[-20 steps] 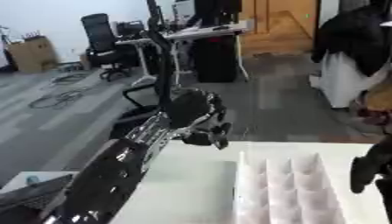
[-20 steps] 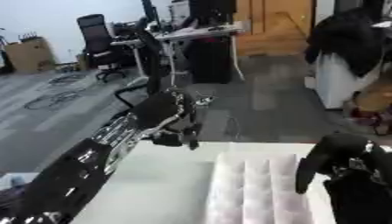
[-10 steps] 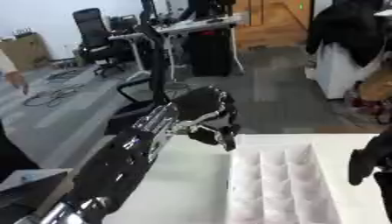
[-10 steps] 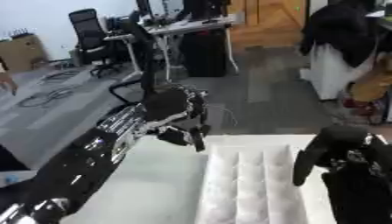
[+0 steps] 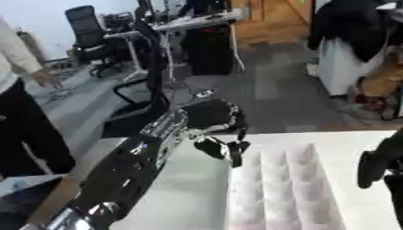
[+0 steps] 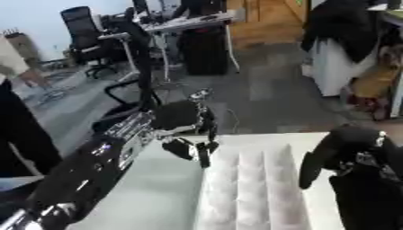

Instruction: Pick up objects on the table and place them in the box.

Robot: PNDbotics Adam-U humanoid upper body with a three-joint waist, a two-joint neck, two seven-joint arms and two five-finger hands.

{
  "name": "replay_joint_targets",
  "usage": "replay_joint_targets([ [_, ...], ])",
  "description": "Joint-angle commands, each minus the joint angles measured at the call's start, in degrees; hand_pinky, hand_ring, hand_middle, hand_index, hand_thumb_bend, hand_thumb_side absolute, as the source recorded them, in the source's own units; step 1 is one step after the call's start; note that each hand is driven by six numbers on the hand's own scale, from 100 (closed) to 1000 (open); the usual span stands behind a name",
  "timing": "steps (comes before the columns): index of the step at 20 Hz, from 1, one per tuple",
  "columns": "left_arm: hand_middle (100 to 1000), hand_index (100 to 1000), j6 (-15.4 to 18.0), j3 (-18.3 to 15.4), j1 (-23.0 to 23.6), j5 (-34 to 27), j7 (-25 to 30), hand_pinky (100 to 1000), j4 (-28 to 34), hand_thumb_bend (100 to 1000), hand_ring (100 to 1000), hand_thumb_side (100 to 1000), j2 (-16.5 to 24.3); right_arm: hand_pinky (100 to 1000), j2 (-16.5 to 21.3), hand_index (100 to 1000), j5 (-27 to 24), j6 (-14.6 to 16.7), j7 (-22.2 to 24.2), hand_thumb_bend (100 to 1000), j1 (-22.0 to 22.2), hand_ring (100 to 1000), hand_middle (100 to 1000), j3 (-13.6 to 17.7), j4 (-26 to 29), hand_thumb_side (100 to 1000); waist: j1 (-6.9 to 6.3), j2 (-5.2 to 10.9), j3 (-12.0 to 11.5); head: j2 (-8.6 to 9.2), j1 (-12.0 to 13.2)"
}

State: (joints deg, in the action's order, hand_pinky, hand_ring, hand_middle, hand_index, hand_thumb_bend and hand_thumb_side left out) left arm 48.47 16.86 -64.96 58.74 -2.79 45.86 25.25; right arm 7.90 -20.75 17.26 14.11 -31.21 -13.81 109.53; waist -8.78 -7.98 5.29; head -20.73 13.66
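White table (image 5: 189, 197): left hand (image 5: 217, 134) seemingly curled beside box (image 5: 283, 188) edge

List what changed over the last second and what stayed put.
The camera shifted, so the room sits differently, and a person walked in from the left edge. The left hand still hovers beside the white ribbed box, fingers curled, having moved right and nearer, to the box's left edge. The right hand stays at the box's right side. Nothing visibly grasped or released.

Motion blur softens both views. The black left hand (image 5: 219, 134) near the frame's centre has downward-curled fingers, yet whether they enclose anything cannot be told. The black right hand (image 6: 346, 150) is cut by the right edge in the left eye view. The white ridged box (image 5: 287, 188) runs off the bottom edge.
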Motion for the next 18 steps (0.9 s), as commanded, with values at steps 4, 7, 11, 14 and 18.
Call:
replay_joint_targets([
  [4, 306, 559, 2.0, -0.9, -2.4, -3.2, 6.6, 100, -1.8, 100, 231, 642, 0.2, 337, -1.0, 734, -0.3, -0.5, 0.6, 100, -1.9, 429, 533, -0.6, 1.6, 890, -0.38, -0.18, 1.0, 0.5, 1.6],
  [7, 332, 589, 1.8, -1.5, -3.3, -5.2, 10.8, 100, -3.9, 100, 255, 629, -0.3, 340, -1.4, 734, -0.4, -0.8, 0.9, 100, -2.4, 430, 534, -0.9, 2.0, 887, -0.76, -0.8, 1.9, 0.58, 2.4],
  [11, 459, 684, -0.4, -3.6, -4.6, -10.4, 21.4, 118, -9.4, 153, 367, 647, -1.3, 346, -2.1, 734, -0.8, -1.2, 1.6, 100, -3.4, 432, 536, -1.6, 2.5, 886, -1.56, -1.79, 3.4, 0.9, 4.0],
  [14, 545, 719, -4.7, -5.8, -5.7, -16.4, 31.4, 304, -12.5, 306, 480, 608, -1.9, 354, -2.7, 733, -1.2, -1.4, 2.1, 100, -4.0, 435, 538, -1.9, 3.1, 886, -2.24, -2.52, 4.5, 1.19, 5.1],
  [18, 807, 855, -9.4, -7.0, -7.0, -23.3, 41.3, 768, -12.4, 696, 796, 558, -1.6, 362, -3.2, 733, -1.9, -1.8, 2.6, 100, -4.5, 437, 541, -2.3, 3.7, 885, -3.09, -3.21, 5.6, 1.52, 6.3],
])
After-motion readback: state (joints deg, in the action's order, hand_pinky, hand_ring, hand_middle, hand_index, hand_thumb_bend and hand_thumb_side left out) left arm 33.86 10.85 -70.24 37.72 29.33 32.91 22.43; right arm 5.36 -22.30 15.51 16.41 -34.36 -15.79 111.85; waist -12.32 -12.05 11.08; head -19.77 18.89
